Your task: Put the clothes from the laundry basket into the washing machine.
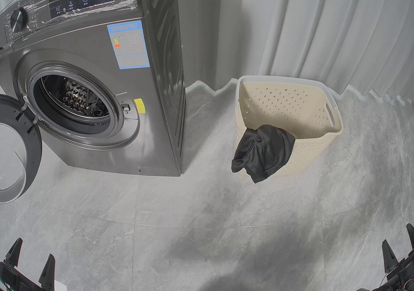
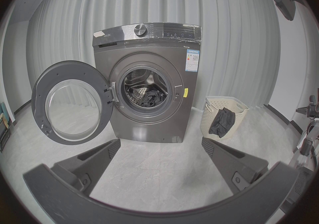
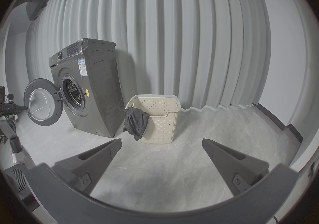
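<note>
Well ahead of my left gripper point(image 2: 160, 141) and right gripper point(image 3: 161, 141), both spread wide and empty, one dark garment point(image 1: 263, 153) hangs over the basket point(image 1: 284, 79) rim. I see clothes point(image 2: 150, 97) inside the washer point(image 2: 146, 131), door point(image 2: 40, 101) open. Judgement: one piece left.

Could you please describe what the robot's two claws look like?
The left claw and right claw match: dark grey, two wedge-shaped fingers tapering to points, ribbed inner pads near the tips, a round fastener at each base, on a curved bar.
</note>
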Robot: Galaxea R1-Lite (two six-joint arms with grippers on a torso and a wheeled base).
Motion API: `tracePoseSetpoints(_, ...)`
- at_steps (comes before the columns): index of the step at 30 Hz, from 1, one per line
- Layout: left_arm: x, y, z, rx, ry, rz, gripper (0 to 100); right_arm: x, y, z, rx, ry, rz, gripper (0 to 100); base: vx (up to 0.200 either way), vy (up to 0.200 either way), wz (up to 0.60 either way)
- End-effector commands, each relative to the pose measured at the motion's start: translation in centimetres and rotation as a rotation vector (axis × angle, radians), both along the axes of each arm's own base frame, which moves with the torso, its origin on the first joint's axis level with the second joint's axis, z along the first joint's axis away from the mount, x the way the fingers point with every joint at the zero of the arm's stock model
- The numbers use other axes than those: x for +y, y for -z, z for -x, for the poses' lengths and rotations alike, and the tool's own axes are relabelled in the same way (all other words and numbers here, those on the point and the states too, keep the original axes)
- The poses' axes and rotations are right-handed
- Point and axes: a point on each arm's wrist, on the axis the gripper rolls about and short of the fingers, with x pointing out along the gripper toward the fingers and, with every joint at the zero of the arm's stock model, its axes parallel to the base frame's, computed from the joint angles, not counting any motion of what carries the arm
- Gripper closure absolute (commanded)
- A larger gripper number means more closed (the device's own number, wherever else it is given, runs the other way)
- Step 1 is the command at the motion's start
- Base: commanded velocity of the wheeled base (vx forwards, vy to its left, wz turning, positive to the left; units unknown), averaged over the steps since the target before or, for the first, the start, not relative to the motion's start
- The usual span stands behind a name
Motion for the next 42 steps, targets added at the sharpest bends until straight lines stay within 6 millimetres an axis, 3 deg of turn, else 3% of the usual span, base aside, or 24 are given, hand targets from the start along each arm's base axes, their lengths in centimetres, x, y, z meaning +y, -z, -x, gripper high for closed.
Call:
tracePoseSetpoints(1, 0.0, 0.5, 0.0, 0.006, 0.000, 0.000, 0, 0.0, 0.5, 0.0, 0.002, 0.000, 0.000, 0, 0.000, 0.000, 0.00)
tracePoseSetpoints(8, 0.0, 0.4, 0.0, 0.005, -0.002, 0.003, 0, 0.0, 0.5, 0.0, 0.002, 0.000, 0.009, 0, 0.000, -0.171, 0.00)
tracePoseSetpoints(17, 0.0, 0.5, 0.0, 0.006, -0.003, 0.003, 0, 0.0, 0.5, 0.0, 0.002, 0.000, 0.004, 0, 0.000, 0.000, 0.00)
tracePoseSetpoints(29, 0.0, 0.5, 0.0, 0.006, -0.002, 0.011, 0, 0.0, 0.5, 0.0, 0.002, -0.001, 0.004, 0, 0.200, 0.000, 0.00)
tracePoseSetpoints(39, 0.0, 0.5, 0.0, 0.006, -0.005, 0.011, 0, 0.0, 0.5, 0.0, 0.004, 0.003, 0.001, 0, 0.000, -0.080, 0.00)
tracePoseSetpoints(42, 0.0, 0.5, 0.0, 0.006, -0.005, 0.011, 0, 0.0, -1.1, 0.4, -0.079, 0.003, 0.002, 0, 0.000, -0.133, 0.00)
